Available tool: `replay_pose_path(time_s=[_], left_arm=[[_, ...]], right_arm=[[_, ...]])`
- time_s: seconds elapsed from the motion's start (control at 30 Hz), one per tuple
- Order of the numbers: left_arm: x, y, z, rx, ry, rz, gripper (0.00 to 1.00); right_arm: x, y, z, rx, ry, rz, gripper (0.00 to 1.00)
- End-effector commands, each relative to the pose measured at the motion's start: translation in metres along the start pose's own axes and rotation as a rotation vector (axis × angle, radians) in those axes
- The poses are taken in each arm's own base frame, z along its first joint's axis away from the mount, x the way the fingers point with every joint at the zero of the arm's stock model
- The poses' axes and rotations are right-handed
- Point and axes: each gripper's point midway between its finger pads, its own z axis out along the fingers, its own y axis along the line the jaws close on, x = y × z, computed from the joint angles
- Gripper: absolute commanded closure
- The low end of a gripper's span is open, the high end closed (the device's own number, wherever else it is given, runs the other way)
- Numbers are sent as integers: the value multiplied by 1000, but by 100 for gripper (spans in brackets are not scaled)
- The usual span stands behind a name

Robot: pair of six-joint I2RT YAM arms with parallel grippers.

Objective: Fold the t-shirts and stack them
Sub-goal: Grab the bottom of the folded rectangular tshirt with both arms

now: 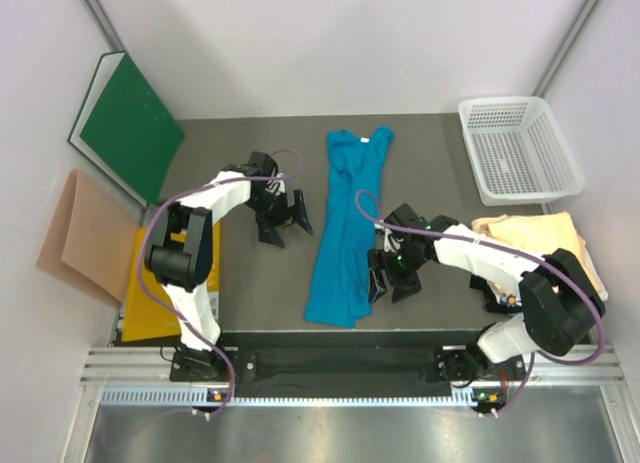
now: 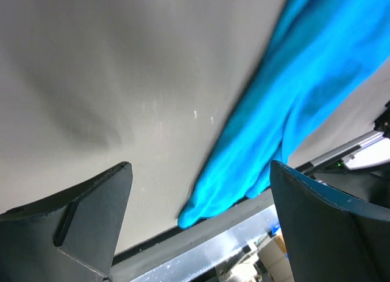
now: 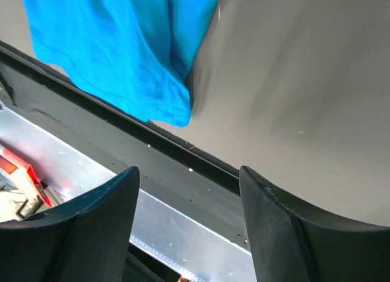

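The teal-blue t-shirt (image 1: 340, 228) lies in a long narrow strip down the middle of the grey table, collar end far, hem end near the front edge. The cream-tan t-shirt (image 1: 545, 238) lies crumpled at the right, partly under the right arm. My left gripper (image 1: 287, 223) hovers left of the teal strip, open and holding nothing. In the left wrist view the gripper (image 2: 201, 190) looks toward the teal t-shirt (image 2: 292, 93). My right gripper (image 1: 390, 283) is just right of the strip's near end. In the right wrist view its jaws (image 3: 189, 178) stand apart with nothing between them, the teal hem (image 3: 122, 44) beyond.
A white mesh basket (image 1: 520, 148) stands at the back right. A green board (image 1: 130, 123) leans at the back left, with a tan-pink paper sheet (image 1: 80, 233) and a yellow envelope (image 1: 150, 293) along the left. A metal rail (image 1: 330, 368) runs along the front edge.
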Motion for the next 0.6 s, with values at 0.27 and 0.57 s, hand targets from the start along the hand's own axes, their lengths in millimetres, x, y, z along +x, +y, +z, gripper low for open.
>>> replay_pose_path(time_s=[0.27,0.57], left_arm=[[31,-13,-54,28,-129,16,1],[42,-10,-63,19,-158,8,1]], right_arm=[[9,17,55,-33,-4,-61,40],[-7,26,83,12,26,-118,63]])
